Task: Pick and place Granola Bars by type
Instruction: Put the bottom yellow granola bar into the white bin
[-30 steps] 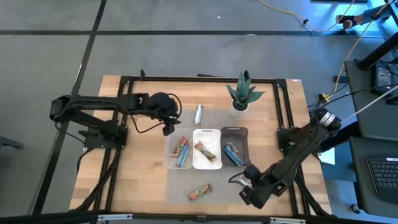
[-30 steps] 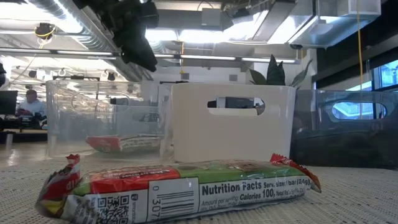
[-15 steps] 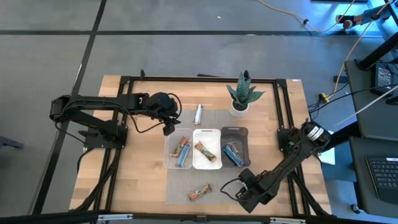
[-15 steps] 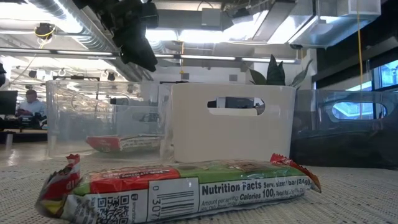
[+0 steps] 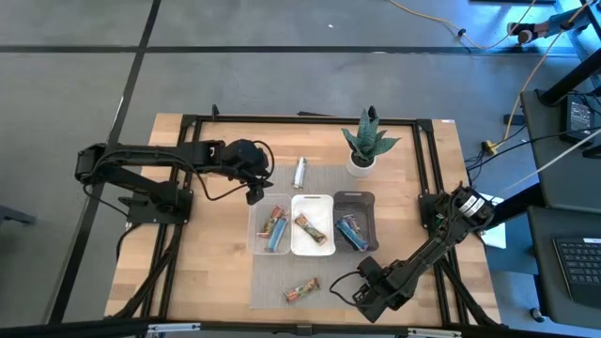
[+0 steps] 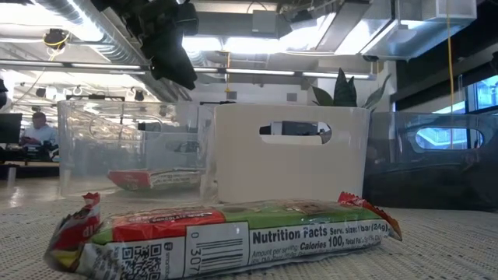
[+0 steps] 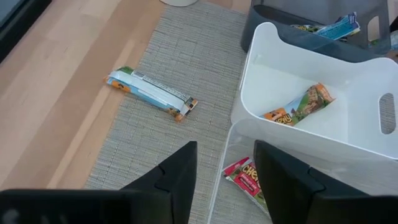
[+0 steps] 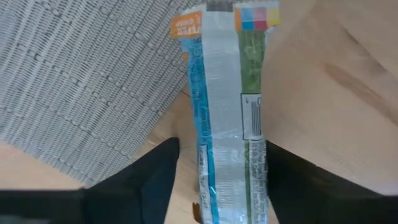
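Observation:
A granola bar [image 8: 227,124] with a blue, silver and green wrapper lies on the wood just off the woven mat's [image 5: 282,272] near right corner. My right gripper [image 8: 222,148] [image 5: 364,286] points down over it, open, one finger on each side. Another bar [image 5: 302,290] [image 6: 226,233] lies flat on the mat at the near side. A silver bar [image 5: 300,172] [image 7: 152,94] lies on the mat's far part. My left gripper [image 5: 252,194] [image 7: 225,155] hangs open and empty above the clear bin's [image 5: 270,225] far left corner. My right gripper comes from above, fingers across the bar's width, its long sides [image 8: 198,155] between them. One finger [image 8: 283,180] stands right at the wrapper's edge; whether it touches, I cannot tell. The bar lies flat on the table.
Three bins stand side by side at the mat's middle: clear, white [image 5: 312,202] and dark grey [image 5: 355,199], each with bars inside. A potted plant [image 5: 366,141] stands at the far right of the mat. Black frame rails [image 5: 432,160] run along the table's edges.
My right gripper has come down toward the table and a little toward the mat's near right corner, and now stands over the bar there. The left arm and all the bars have kept still.

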You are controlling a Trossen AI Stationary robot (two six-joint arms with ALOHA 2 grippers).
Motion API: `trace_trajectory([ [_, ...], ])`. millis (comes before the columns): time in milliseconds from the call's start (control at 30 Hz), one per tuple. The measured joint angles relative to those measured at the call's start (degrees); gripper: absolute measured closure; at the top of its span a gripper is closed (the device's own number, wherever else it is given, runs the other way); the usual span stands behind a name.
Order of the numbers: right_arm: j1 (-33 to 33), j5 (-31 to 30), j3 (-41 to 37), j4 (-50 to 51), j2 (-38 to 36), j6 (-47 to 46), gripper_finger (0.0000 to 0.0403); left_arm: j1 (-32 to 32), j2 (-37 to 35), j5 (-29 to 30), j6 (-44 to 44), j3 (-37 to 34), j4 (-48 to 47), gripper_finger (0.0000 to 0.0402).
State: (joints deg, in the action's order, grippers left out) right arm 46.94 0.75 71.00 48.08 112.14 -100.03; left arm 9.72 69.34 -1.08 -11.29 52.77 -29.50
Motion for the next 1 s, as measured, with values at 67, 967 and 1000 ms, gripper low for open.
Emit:
trace_trajectory([
  [67, 0.0, 0.02, 0.0, -0.2, 0.01, 0.0, 0.0199, 0.0, 0.0, 0.0, 0.0, 0.0, -0.02, 0.0247],
  [967, 0.05, 2.21, 14.03, 2.4, 0.52, 10.07, 0.0273, 0.0, 0.0, -0.04, -0.12, 0.0, -0.36, 0.0247],
  [1000, -0.17, 2.16, 15.51, 3.07, 0.48, 10.32, 0.0273, 0.0, 0.0, -0.04, -0.13, 0.0, -0.39, 0.0247],
])
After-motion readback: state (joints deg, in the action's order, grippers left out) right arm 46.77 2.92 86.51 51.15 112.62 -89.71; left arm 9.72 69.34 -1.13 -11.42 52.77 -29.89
